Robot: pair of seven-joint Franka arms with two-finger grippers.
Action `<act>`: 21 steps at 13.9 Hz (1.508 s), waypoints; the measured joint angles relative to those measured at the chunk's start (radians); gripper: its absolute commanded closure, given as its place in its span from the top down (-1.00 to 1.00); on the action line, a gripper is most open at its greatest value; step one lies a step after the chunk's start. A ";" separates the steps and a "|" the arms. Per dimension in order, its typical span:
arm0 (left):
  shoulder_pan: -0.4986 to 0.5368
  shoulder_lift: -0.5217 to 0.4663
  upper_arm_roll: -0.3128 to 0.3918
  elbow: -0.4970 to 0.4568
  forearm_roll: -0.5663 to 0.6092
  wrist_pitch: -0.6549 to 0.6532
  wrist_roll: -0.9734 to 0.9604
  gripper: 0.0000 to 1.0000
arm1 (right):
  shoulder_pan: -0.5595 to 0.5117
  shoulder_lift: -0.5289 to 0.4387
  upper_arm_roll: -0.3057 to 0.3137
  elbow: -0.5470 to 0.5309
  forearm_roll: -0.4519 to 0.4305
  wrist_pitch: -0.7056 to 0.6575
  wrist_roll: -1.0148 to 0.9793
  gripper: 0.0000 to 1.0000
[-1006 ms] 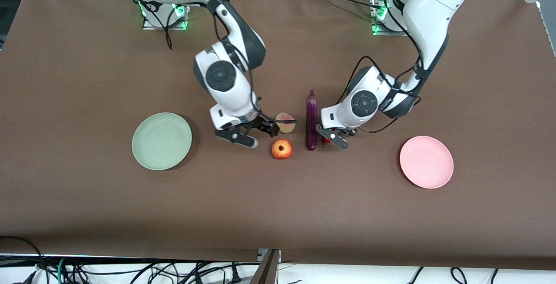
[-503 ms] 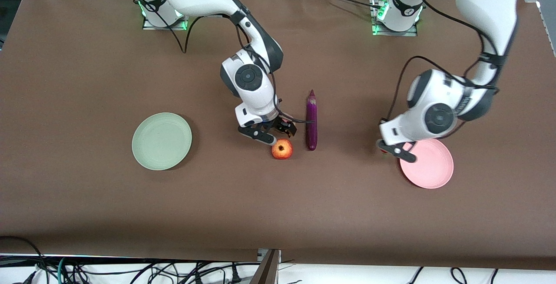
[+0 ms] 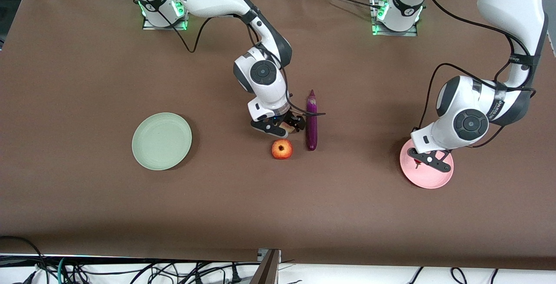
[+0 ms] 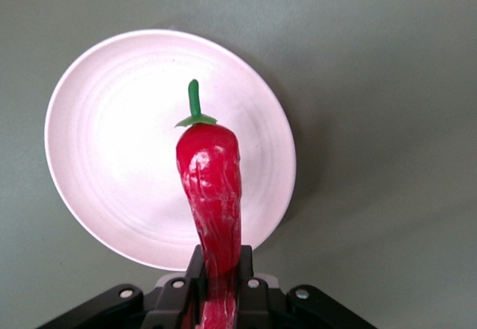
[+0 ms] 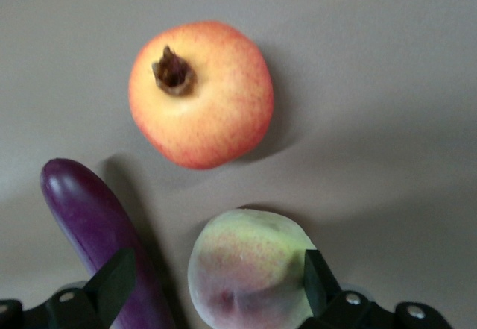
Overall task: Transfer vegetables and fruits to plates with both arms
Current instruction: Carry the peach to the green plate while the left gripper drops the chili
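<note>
Now my left hand pinched the chili over the pink plate, lower right; letting go seemed next. My right hand, spread, straddled the peach mid-frame on the counter; closing should follow.

The chili pepper looks glossy, plastic-like and faintly wrinkled. The pink plate is matt with fine concentric ridges. The eggplant shines smooth. The peach looks velvety and dull. The desk wears matt brown cloth.
</note>
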 measured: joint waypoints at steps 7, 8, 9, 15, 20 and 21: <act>0.004 0.040 0.000 0.048 0.000 0.019 0.040 1.00 | 0.012 0.024 -0.012 -0.016 -0.030 0.009 0.034 0.03; 0.005 0.040 -0.001 0.053 0.000 0.011 0.041 1.00 | 0.012 0.022 -0.013 -0.016 -0.031 0.009 0.035 -0.23; 0.005 0.039 -0.006 0.059 0.000 -0.008 0.041 1.00 | 0.012 0.022 -0.013 -0.016 -0.031 0.010 0.035 -0.32; -0.001 -0.033 -0.136 0.076 -0.106 -0.176 -0.041 1.00 | -0.044 -0.067 -0.050 0.013 -0.033 -0.158 -0.077 -0.33; -0.024 -0.033 -0.280 0.038 -0.269 -0.183 -0.454 1.00 | -0.189 -0.206 -0.053 0.013 -0.027 -0.407 -0.339 -0.32; -0.055 -0.024 -0.293 0.032 -0.276 -0.149 -0.546 1.00 | -0.228 -0.214 -0.055 0.010 -0.026 -0.431 -0.411 -0.32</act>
